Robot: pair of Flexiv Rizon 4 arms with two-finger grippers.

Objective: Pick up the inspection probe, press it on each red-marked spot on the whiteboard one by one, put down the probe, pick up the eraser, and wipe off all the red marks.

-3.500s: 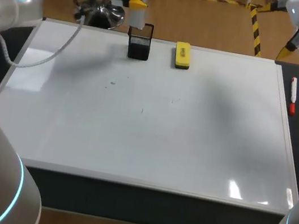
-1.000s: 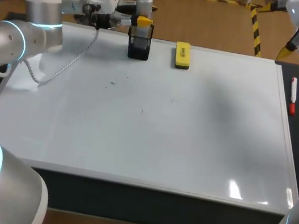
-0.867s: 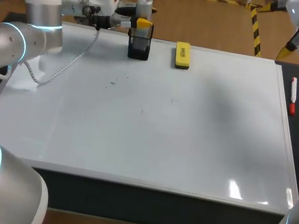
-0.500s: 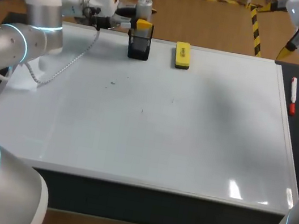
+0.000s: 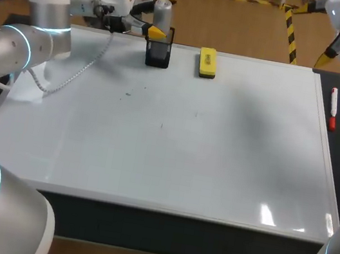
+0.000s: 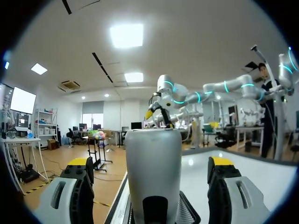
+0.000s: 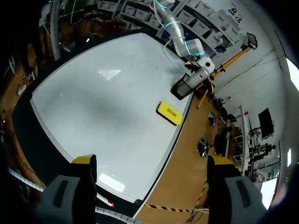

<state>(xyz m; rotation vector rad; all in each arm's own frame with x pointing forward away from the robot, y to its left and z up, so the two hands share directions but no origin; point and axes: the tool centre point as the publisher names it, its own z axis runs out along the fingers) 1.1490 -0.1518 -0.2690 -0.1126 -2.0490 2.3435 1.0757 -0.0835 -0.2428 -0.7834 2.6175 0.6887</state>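
Note:
The inspection probe [image 5: 163, 12], a grey cylinder, stands upright in a black mesh holder [image 5: 158, 54] at the whiteboard's [image 5: 218, 148] far edge. My left gripper [image 5: 154, 21] is open around it. In the left wrist view the probe [image 6: 154, 172] rises between the spread fingers [image 6: 77, 186], with a gap on each side. A yellow eraser [image 5: 207, 63] lies just right of the holder. My right gripper [image 7: 150, 163] hangs open and empty high over the board's right side; from there I see the eraser [image 7: 170, 113] and the holder [image 7: 183, 87]. No red marks show, only faint specks.
A red marker [image 5: 333, 108] lies on the dark table strip right of the whiteboard, also seen as the marker [image 7: 105, 201] under my right gripper. My left arm's cable [image 5: 67, 77] drapes over the board's far left part.
My left gripper carried the probe to the holder, then spread its fingers off it. The probe stays standing in the holder. The right arm has not moved.

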